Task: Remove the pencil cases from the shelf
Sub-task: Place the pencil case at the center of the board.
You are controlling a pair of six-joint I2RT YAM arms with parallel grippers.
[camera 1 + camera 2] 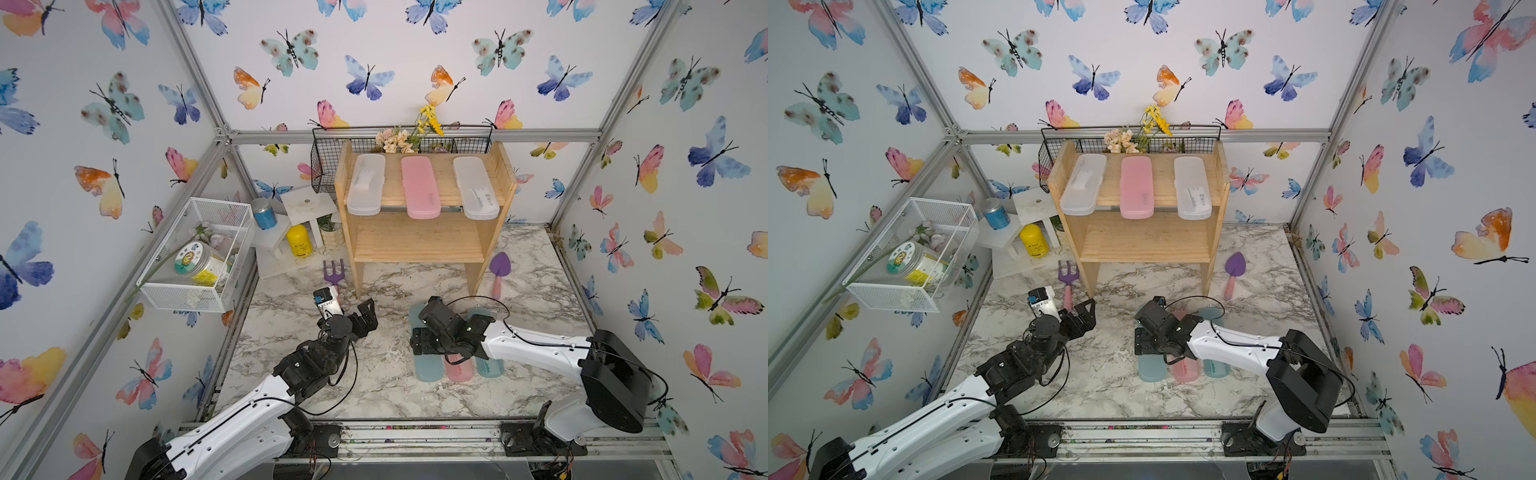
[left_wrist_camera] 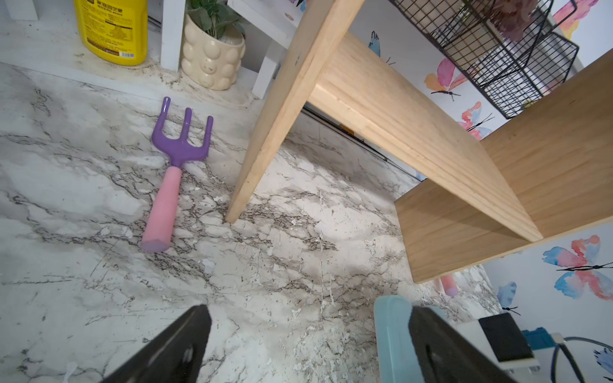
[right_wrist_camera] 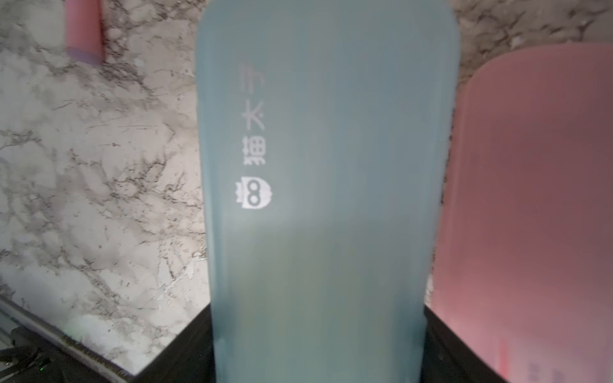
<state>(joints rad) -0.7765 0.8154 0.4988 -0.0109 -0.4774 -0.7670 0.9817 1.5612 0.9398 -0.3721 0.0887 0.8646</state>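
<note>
Counting six pencil cases [image 1: 1136, 187]; three lie on the shelf [image 1: 424, 245] top tier, overhanging its front edge: left frosted case [image 1: 365, 185], shelf pink case [image 1: 420, 187], right frosted case [image 1: 476, 187]; three sit side by side on the tabletop [image 1: 374, 395]: left teal case [image 3: 325, 165], tabletop pink case [image 1: 459, 372], right teal case [image 1: 490, 368]; right claw [image 3: 318, 335] opening across left teal case's width; left claw [image 2: 308, 318] splayed, empty; probably light, stiff, slick plastic; pinch an overhanging end across the narrow width.

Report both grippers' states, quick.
Left gripper: open, nothing between its fingers.
Right gripper: opening around a teal pencil case, which lies beside a pink pencil case.
</note>
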